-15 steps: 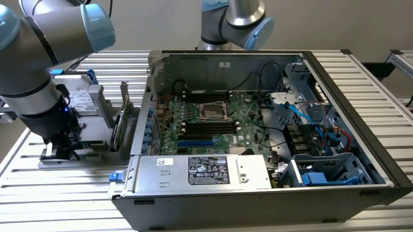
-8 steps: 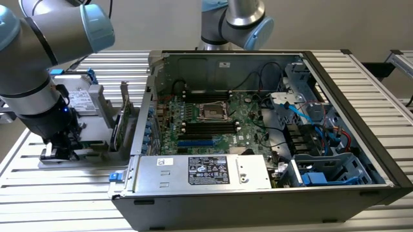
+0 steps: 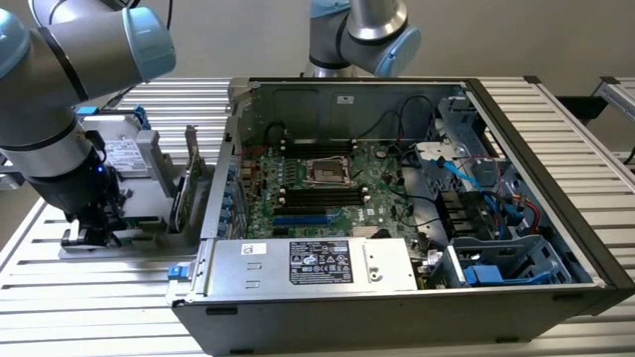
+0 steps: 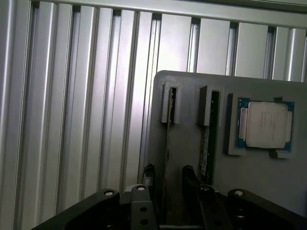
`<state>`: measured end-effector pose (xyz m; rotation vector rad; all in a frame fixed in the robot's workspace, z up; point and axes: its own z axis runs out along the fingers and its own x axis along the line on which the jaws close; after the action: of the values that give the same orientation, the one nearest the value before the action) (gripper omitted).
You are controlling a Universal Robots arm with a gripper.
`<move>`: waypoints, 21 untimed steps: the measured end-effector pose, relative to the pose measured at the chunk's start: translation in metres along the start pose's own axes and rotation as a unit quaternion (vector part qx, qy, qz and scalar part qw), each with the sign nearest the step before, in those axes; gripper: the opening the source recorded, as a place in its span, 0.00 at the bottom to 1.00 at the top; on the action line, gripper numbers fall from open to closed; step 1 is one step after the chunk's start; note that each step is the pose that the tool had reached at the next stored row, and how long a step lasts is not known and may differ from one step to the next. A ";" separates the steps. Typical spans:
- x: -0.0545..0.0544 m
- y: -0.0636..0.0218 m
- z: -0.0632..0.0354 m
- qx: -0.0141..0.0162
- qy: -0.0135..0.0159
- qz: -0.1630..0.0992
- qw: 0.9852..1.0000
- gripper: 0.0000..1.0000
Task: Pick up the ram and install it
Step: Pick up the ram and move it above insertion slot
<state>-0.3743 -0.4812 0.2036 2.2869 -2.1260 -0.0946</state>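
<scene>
At the exterior view's left, the gripper (image 4: 168, 179), part open and empty, apparently straddles the ram (image 4: 168, 143), stood on edge for grasping.

Honestly, we can't read a single word here. The power supply (image 3: 387, 269) at 6 o'clock in the open case (image 3: 397, 327) has a black sticker (image 3: 320, 262) and a small white one (image 3: 255, 249), but the print's too tiny. Same goes for the pale label (image 3: 124, 155) on the grey unit at 9 o'clock.
</scene>
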 end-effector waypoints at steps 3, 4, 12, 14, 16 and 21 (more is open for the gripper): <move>0.000 0.0006 0.0015 0.000 0.000 0.000 1.000 0.37; 0.000 0.0009 0.0020 0.000 0.000 0.000 1.000 0.37; 0.000 0.0012 0.0027 0.000 0.000 0.000 1.000 0.37; 0.000 0.0012 0.0027 0.000 0.000 0.000 1.000 0.37; 0.000 0.0012 0.0028 0.000 0.000 0.000 1.000 0.35; 0.000 0.0012 0.0030 0.000 0.000 0.000 1.000 0.21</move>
<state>-0.3757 -0.4812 0.2008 2.2873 -2.1255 -0.0946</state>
